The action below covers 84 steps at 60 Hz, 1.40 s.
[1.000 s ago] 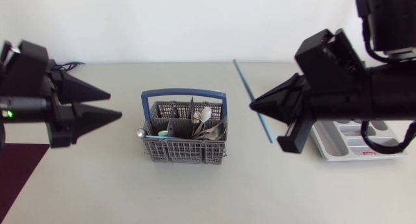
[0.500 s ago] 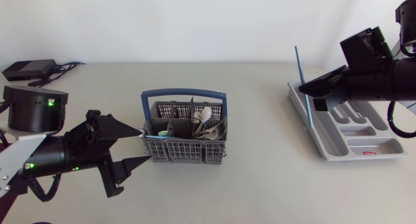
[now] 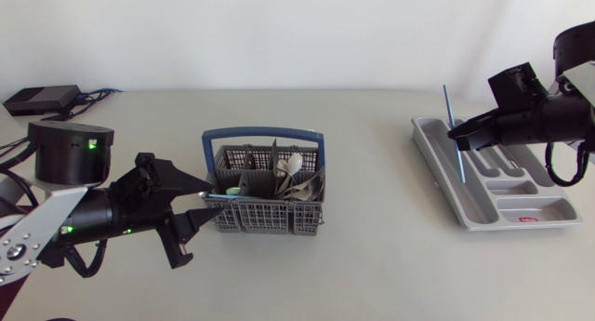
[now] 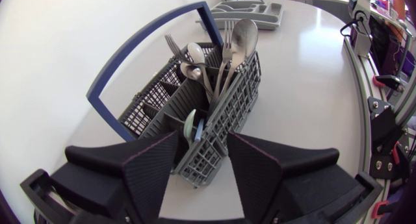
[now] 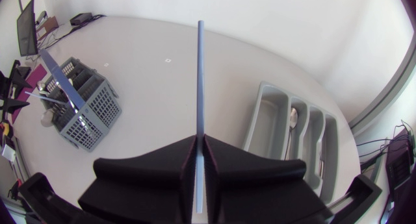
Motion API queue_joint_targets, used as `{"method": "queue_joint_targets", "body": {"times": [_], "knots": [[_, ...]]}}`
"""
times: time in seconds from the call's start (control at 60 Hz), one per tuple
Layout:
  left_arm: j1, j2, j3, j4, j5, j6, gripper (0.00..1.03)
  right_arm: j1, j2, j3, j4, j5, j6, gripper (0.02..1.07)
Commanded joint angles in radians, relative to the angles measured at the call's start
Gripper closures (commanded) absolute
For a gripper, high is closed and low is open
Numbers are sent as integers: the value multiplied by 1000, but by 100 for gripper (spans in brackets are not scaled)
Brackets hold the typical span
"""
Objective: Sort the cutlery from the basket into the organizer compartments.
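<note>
A grey cutlery basket [image 3: 265,202] with a blue handle stands at mid-table, holding forks and spoons [image 3: 296,175]. My left gripper [image 3: 212,196] is at its left corner, open. In the left wrist view the basket's corner [image 4: 214,130] and a pale utensil handle [image 4: 190,126] lie between the fingers of the left gripper [image 4: 201,156]. My right gripper [image 3: 454,128] is shut on a thin blue stick [image 3: 448,107], held steeply over the left side of the grey organizer [image 3: 483,209]. The stick [image 5: 199,81] rises from the right gripper [image 5: 199,143]. A spoon [image 5: 294,117] lies in the organizer [image 5: 270,120].
A black box with cables [image 3: 37,100] sits at the back left corner. Bare tabletop [image 3: 372,200] stretches between the basket and the organizer. The organizer lies near the table's right edge.
My left arm dropped and came in to the basket's left corner, its fingers narrowing. My right arm carried the blue stick from mid-table to over the organizer.
</note>
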Motion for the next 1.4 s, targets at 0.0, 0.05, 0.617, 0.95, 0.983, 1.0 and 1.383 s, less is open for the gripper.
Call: {"method": "queue_joint_targets", "body": {"times": [0.0,0.05,0.617,0.95,0.983,1.0,1.383], "knots": [[-7,18,17,16,-5,-18,63,-21,43,33,14,-1,-24,101],[-7,20,17,21,-5,-18,66,-26,55,38,16,2,-30,101],[-36,69,65,18,-4,-21,97,-107,143,87,17,8,-75,101],[-34,73,115,-48,-5,-18,100,-136,204,133,-1,28,-78,101],[-31,67,121,-59,-5,-18,100,-138,217,142,-6,34,-76,101],[-31,64,126,-63,-5,-18,100,-139,223,145,-9,39,-76,101],[-24,-54,190,-158,4,-20,100,-161,454,225,-6,149,-20,100]]}}
